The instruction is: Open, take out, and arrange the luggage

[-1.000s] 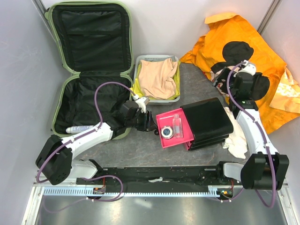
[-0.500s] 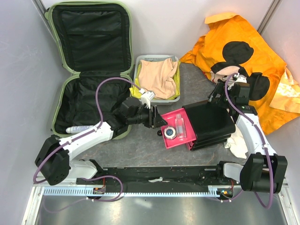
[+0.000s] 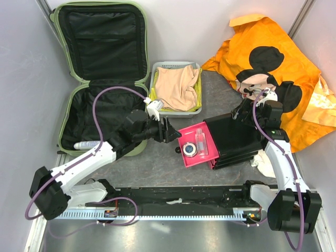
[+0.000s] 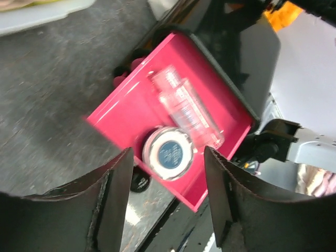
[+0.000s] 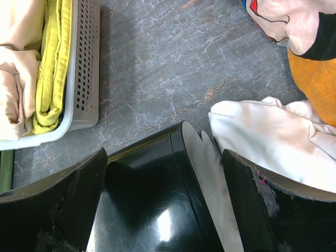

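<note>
The luggage point(image 3: 100, 50) is lying open at the far left, its long side running away from me. A white tube point(image 3: 86, 144) is sitting in its near half. My left gripper point(image 4: 168, 157) is the nearer one, but it is pointing the other way, at the pink drawer point(image 4: 126, 113) with the round tin point(image 4: 169, 153) and clear bottle point(image 4: 186, 110). Its jaws are standing partly apart, holding nothing. My right gripper point(image 5: 163, 157) is hanging wide open over the black box point(image 3: 233, 134), well apart from the luggage.
</note>
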You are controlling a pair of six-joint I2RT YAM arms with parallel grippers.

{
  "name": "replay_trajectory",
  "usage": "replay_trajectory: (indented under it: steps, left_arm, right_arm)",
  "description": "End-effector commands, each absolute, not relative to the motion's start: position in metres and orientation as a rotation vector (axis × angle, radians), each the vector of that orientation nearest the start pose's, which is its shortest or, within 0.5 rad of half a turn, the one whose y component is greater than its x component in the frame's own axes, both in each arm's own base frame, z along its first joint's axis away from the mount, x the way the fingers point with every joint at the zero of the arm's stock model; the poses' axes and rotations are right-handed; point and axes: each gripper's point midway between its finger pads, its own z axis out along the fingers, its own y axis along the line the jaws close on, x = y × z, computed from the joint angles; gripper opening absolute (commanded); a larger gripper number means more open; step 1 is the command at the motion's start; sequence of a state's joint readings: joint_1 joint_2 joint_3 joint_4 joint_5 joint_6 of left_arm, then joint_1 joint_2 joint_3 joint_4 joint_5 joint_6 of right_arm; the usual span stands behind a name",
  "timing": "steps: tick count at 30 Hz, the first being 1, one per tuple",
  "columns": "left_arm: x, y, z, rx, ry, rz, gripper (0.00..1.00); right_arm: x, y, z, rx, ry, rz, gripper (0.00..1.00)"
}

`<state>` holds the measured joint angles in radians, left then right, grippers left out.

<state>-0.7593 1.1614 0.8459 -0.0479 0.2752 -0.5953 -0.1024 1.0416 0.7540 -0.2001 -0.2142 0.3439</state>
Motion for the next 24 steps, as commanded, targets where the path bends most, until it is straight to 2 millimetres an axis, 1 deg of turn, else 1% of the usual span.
replay_trajectory:
  steps: [1, 3, 4, 6, 7, 8, 9, 11, 15, 18, 20, 21, 22, 24]
  left_arm:
    - [0.214, -0.285, 0.186, 0.409, 2.127, -1.033, 0.67]
    - [0.207, -0.284, 0.173, 0.478, 2.151, -1.029, 0.68]
    - [0.202, -0.286, 0.169, 0.549, 2.146, -1.036, 0.68]
    - [0.197, -0.285, 0.164, 0.625, 2.125, -1.034, 0.68]
    - [0.196, -0.285, 0.165, 0.687, 2.081, -1.023, 0.67]
    - [0.197, -0.285, 0.172, 0.714, 2.022, -1.023, 0.67]
    - [0.197, -0.283, 0.168, 0.734, 2.009, -1.011, 0.67]
    - [0.196, -0.283, 0.165, 0.803, 1.977, -0.990, 0.67]
    - [0.201, -0.285, 0.147, 0.900, 1.987, -0.935, 0.65]
    - [0.207, -0.288, 0.145, 0.938, 1.945, -0.908, 0.64]
    - [0.209, -0.288, 0.141, 0.953, 1.946, -0.893, 0.61]
    - [0.213, -0.291, 0.144, 0.959, 1.914, -0.889, 0.60]
    - [0.214, -0.293, 0.143, 0.969, 1.910, -0.887, 0.59]
    - [0.215, -0.298, 0.145, 0.993, 1.880, -0.887, 0.58]
  right_arm:
    - [0.321, 0.032, 0.150, 0.351, 2.161, 0.456, 0.98]
    - [0.322, 0.035, 0.152, 0.338, 2.154, 0.475, 0.98]
    - [0.322, 0.036, 0.151, 0.339, 2.157, 0.482, 0.98]
    - [0.323, 0.038, 0.153, 0.322, 2.151, 0.494, 0.98]
    - [0.322, 0.038, 0.153, 0.318, 2.151, 0.498, 0.98]
    - [0.322, 0.038, 0.154, 0.315, 2.149, 0.497, 0.98]
    - [0.322, 0.039, 0.155, 0.313, 2.147, 0.498, 0.98]
    - [0.321, 0.039, 0.156, 0.310, 2.137, 0.500, 0.98]
    - [0.321, 0.040, 0.157, 0.308, 2.130, 0.507, 0.98]
    - [0.323, 0.041, 0.157, 0.304, 2.130, 0.517, 0.98]
    - [0.323, 0.042, 0.157, 0.299, 2.132, 0.523, 0.98]
    - [0.324, 0.042, 0.156, 0.300, 2.132, 0.526, 0.98]
    - [0.324, 0.042, 0.156, 0.301, 2.134, 0.526, 0.98]
    - [0.325, 0.043, 0.156, 0.297, 2.125, 0.534, 0.98]
